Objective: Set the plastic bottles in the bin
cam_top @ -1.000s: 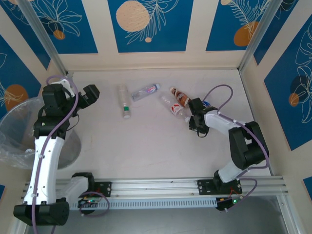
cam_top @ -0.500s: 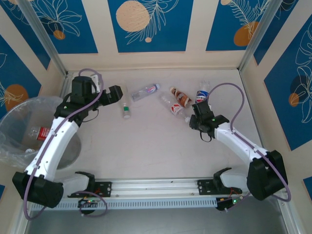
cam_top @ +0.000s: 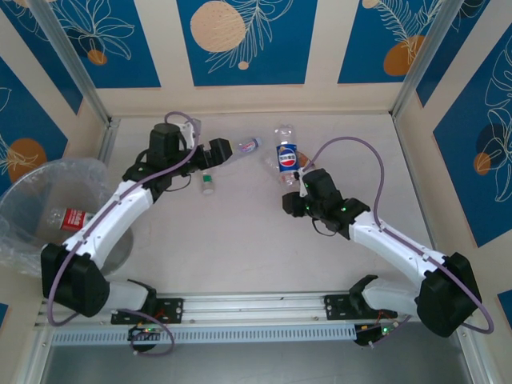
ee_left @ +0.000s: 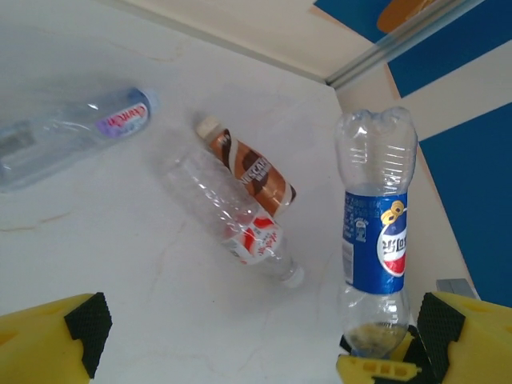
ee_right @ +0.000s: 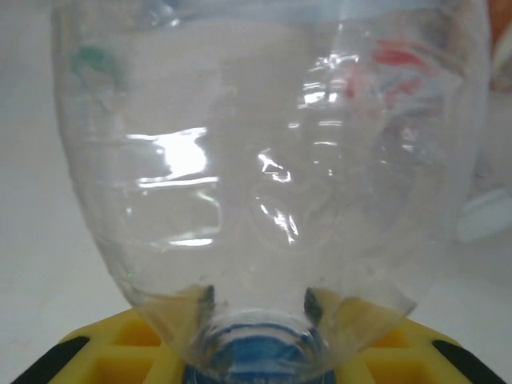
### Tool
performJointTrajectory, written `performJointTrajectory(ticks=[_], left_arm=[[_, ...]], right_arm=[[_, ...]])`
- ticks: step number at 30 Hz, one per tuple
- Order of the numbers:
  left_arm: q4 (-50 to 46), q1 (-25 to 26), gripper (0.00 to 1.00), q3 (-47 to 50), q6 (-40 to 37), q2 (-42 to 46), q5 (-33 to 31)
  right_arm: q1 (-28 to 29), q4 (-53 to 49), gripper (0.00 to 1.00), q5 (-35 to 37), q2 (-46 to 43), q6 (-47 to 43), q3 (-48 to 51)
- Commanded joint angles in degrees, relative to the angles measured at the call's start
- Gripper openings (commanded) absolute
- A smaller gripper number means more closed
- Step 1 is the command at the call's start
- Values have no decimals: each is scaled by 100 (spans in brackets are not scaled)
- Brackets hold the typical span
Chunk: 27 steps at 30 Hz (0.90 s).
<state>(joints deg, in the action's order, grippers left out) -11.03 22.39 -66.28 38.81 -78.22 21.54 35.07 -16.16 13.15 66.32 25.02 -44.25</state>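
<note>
My right gripper (cam_top: 294, 194) is shut on the neck of a clear bottle with a blue label (cam_top: 286, 155), holding it base-up above the table. In the right wrist view the bottle (ee_right: 264, 160) looms over its blue cap (ee_right: 256, 352), which sits between the yellow fingers (ee_right: 120, 352). My left gripper (cam_top: 227, 151) hangs open over the back of the table, nothing between its fingers (ee_left: 56, 336). Ahead of it lie a bluish-label bottle (ee_left: 72, 136), a brown-label bottle (ee_left: 250, 168) and a red-and-white-label bottle (ee_left: 236, 218). A green-labelled bottle (cam_top: 207, 178) lies beside it. The bin (cam_top: 24, 200) stands far left.
A red-labelled bottle (cam_top: 70, 218) lies inside the bin's crinkled bag. The back wall and a metal corner post (ee_left: 400, 48) close off the table behind the bottles. The rail with both arm bases (cam_top: 256, 308) runs along the near edge.
My left arm has swung from the bin side rightward to the lying bottles. My right gripper has lifted the blue-label bottle and carried it left, toward the table's middle.
</note>
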Motion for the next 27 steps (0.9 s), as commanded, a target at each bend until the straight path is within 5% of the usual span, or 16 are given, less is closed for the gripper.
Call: performJointTrajectory(ticks=[1,8,27], left_arm=[[734,217,99,-20,433,-230,435],[1575,452,100,-33,717,-612,1030],[2024,624,94,82,222,-633,1093]], right_arm=[[206,611,27,-465,69,-103,-176],[514,1264,28,-1085,256,-100,-230],[1077,1660,28,-1419,944,-168,-783]])
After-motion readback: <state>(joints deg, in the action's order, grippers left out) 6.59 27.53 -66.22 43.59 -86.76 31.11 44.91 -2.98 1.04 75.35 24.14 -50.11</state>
